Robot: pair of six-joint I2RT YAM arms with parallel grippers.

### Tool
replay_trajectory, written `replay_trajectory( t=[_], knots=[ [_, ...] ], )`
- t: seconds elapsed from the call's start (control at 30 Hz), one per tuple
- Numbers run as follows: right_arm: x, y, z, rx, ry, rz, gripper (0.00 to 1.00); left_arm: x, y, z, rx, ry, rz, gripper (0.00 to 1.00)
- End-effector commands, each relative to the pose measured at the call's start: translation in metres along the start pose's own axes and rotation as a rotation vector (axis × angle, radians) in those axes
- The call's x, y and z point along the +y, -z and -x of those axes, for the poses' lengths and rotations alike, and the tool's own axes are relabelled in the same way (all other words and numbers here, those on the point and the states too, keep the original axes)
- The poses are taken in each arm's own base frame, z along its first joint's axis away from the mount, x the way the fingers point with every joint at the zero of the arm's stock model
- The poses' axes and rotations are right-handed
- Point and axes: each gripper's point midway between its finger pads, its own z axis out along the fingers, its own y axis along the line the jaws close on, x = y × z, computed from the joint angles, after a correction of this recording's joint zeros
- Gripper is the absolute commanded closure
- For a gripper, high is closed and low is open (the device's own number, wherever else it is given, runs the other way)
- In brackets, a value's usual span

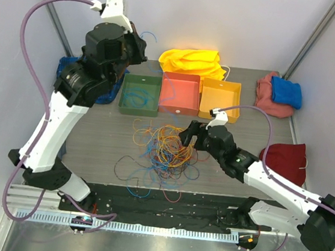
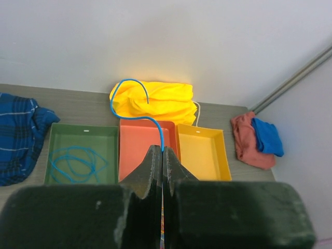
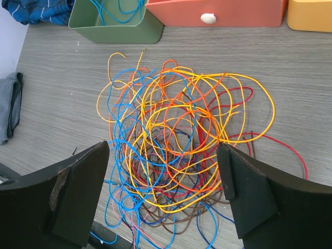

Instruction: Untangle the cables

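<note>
Here, our left gripper [image 2: 162,151] sits high above the surface [image 3: 311,93], its jaws pressed together on one blue cable [image 2: 125,80] that curls up toward 11 o'clock in the left wrist view. We cannot see how far it runs below the jaws. Our right gripper [image 3: 163,155] hangs over the tangle of cables [image 3: 176,129] at mid-surface, jaws spread wide and clasping nothing. The tangle's near edge is cut off at 6 o'clock in that wrist view. A coil of blue cable [image 2: 72,162] lies in the green tray [image 2: 83,129], at 11 o'clock from the tangle.
</note>
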Motion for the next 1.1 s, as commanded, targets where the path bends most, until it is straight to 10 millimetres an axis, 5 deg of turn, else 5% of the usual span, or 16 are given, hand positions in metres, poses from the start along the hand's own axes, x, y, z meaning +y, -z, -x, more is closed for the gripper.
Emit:
replay_trajectory(
  t=[0.0, 0.27, 0.6, 1.07],
  knots=[
    [0.018, 0.002, 0.024, -0.069, -0.006, 0.050, 0.06, 0.012, -0.017, -0.002, -0.008, -0.046, 0.093, 1.00],
    [-0.003, 0.026, 0.024, -0.108, 0.005, 0.008, 0.06, 0.031, -0.055, -0.025, 0.015, -0.059, 0.184, 1.00],
    [-0.032, 0.042, 0.014, -0.129, 0.017, -0.068, 0.05, 0.091, -0.104, -0.050, 0.045, -0.026, 0.333, 1.00],
    [-0.047, 0.040, 0.014, -0.136, 0.073, -0.141, 0.05, 0.137, -0.146, -0.101, 0.133, -0.039, 0.433, 1.00]
  ],
)
